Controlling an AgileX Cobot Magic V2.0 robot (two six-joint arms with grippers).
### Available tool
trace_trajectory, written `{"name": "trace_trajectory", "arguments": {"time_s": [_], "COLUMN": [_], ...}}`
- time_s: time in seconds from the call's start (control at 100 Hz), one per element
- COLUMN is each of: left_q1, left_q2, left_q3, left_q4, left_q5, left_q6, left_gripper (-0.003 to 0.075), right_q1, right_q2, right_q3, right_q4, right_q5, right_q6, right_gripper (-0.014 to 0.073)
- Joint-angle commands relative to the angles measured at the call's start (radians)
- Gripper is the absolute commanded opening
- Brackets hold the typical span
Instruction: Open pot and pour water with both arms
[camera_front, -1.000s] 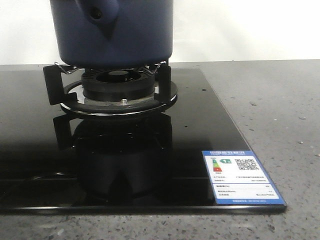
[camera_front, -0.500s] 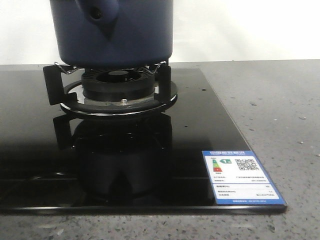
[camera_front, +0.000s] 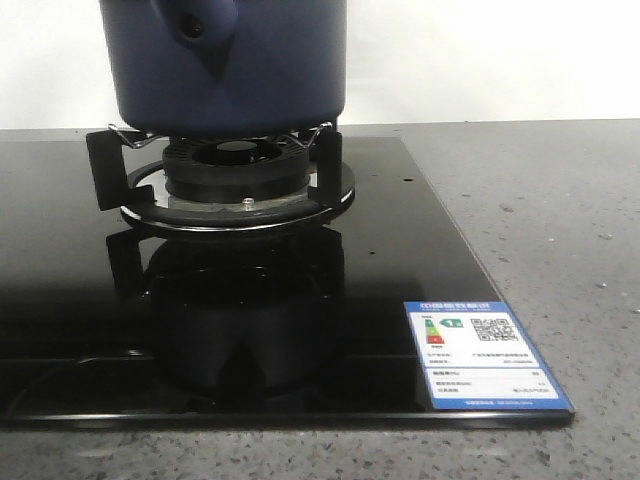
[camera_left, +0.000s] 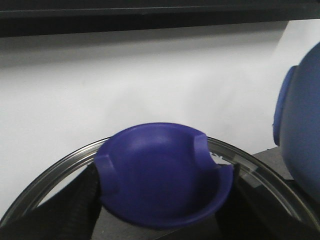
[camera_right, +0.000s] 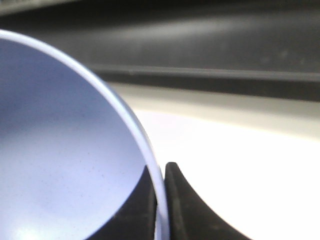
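Observation:
The dark navy pot (camera_front: 230, 70) stands on the gas burner (camera_front: 235, 170) in the front view, its stubby handle with a round hole (camera_front: 195, 28) facing me; its top is cut off by the frame. Neither gripper shows there. In the left wrist view my left gripper (camera_left: 160, 205) is shut on the blue knob (camera_left: 157, 170) of a glass lid with a metal rim (camera_left: 60, 165), held in front of a white wall, the pot's wall (camera_left: 300, 130) beside it. My right gripper (camera_right: 161, 205) is shut on the thin rim of a light-blue bowl (camera_right: 60, 165).
The burner sits on a black glass cooktop (camera_front: 60, 280) with a blue energy label (camera_front: 485, 352) at its front right corner. Grey speckled countertop (camera_front: 540, 200) lies to the right and in front. A white wall is behind.
The pot and burner have not moved. Only a faint reflection at the cooktop's front left has shifted.

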Motion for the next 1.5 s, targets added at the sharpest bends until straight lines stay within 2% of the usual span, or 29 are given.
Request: {"name": "trace_trajectory", "arguments": {"time_s": [0.0, 0.12, 0.32, 0.44, 0.51, 0.66, 0.8, 1.13, 1.49], "left_q1": [0.002, 0.002, -0.002, -0.032, -0.054, -0.083, -0.087, -0.087, -0.087], "left_q2": [-0.025, -0.025, -0.025, -0.025, -0.025, -0.025, -0.025, -0.025, -0.025], "left_q3": [-0.037, -0.037, -0.037, -0.037, -0.039, -0.039, -0.039, -0.039, -0.039], "left_q4": [-0.07, -0.089, -0.135, -0.137, -0.138, -0.138, -0.139, -0.141, -0.141], "left_q5": [0.053, 0.103, 0.185, 0.193, 0.193, 0.188, 0.188, 0.188, 0.188], "left_q6": [-0.012, -0.012, -0.006, -0.001, 0.001, 0.003, 0.003, 0.003, 0.003], "left_gripper": [0.0403, 0.0403, 0.0403, 0.0403, 0.0403, 0.0403, 0.0403, 0.0403, 0.0403], "right_q1": [-0.022, -0.085, -0.254, -0.361, -0.426, -0.534, -0.588, -0.596, -0.596], "right_q2": [-0.096, -0.134, -0.145, -0.145, -0.142, -0.142, -0.142, -0.142, -0.142], "right_q3": [-0.114, -0.245, -0.464, -0.471, -0.445, -0.331, -0.215, 0.003, 0.085], "right_q4": [0.037, 0.065, 0.071, 0.071, 0.071, 0.071, 0.071, 0.075, 0.075], "right_q5": [0.177, 0.538, 1.212, 1.407, 1.472, 1.508, 1.526, 1.376, 1.282], "right_q6": [-0.014, -0.014, 0.013, 0.015, 0.015, 0.015, 0.013, 0.0, 0.0], "right_gripper": [-0.0062, -0.0062, -0.0062, -0.0062, -0.0062, -0.0062, -0.0062, -0.0062, -0.0062]}}
